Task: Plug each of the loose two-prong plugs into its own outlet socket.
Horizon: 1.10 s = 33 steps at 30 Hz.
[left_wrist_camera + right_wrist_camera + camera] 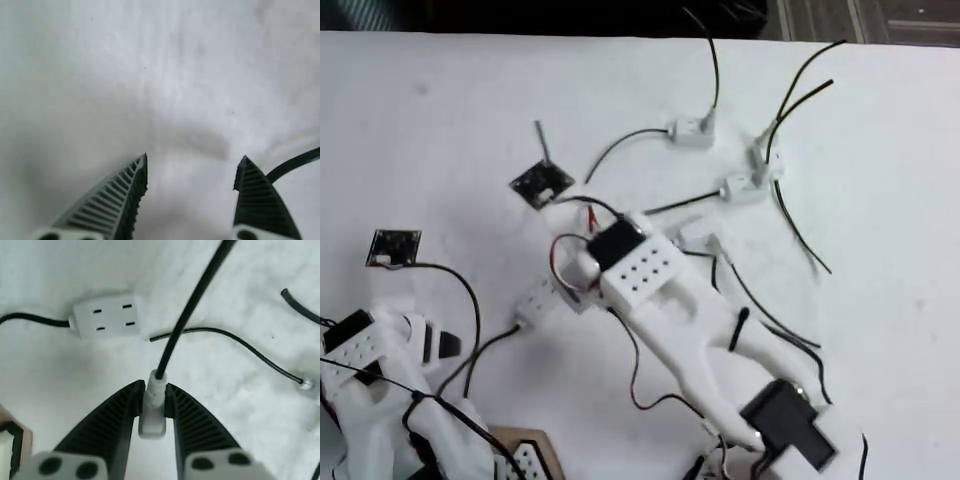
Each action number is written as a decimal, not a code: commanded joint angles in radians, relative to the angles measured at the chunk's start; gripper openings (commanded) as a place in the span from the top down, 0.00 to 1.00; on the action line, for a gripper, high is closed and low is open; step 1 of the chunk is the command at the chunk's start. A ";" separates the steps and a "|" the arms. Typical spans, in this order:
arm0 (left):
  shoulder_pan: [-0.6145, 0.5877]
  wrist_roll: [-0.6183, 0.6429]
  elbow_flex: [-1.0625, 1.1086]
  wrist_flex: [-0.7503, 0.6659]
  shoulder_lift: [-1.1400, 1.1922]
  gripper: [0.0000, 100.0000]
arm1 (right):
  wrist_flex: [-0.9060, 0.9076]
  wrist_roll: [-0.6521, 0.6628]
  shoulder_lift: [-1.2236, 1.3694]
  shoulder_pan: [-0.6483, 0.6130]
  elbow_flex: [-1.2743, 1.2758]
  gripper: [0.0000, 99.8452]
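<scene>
Right pincer (155, 386) clamps one plug (151, 416); one outlet (107, 316).

Black square board (542, 183) on robot's wrist

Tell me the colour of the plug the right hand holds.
White plug with a black cord; clearest in the right wrist view.

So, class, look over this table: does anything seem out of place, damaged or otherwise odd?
Yes. Several black cords end loose on the table, as if cut short, joined to nothing. The two small black boards are just the arms' wrist cameras. Nothing looks spilled or broken.
</scene>
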 commanded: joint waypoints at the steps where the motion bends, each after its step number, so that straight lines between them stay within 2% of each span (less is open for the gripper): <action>1: -0.001 0.009 -0.005 -0.012 -0.022 0.72 | -0.142 -0.031 -0.067 -0.007 0.060 0.98; 14: -0.001 0.009 -0.005 -0.012 -0.022 0.72 | -0.676 -0.029 -0.064 -0.125 0.305 0.98; 21: 0.001 0.011 -0.005 -0.012 -0.022 0.72 | -0.944 0.064 -0.062 -0.125 0.450 0.98; 33: 0.001 0.012 -0.009 -0.012 -0.022 0.72 | -1.015 0.087 -0.074 -0.117 0.476 0.98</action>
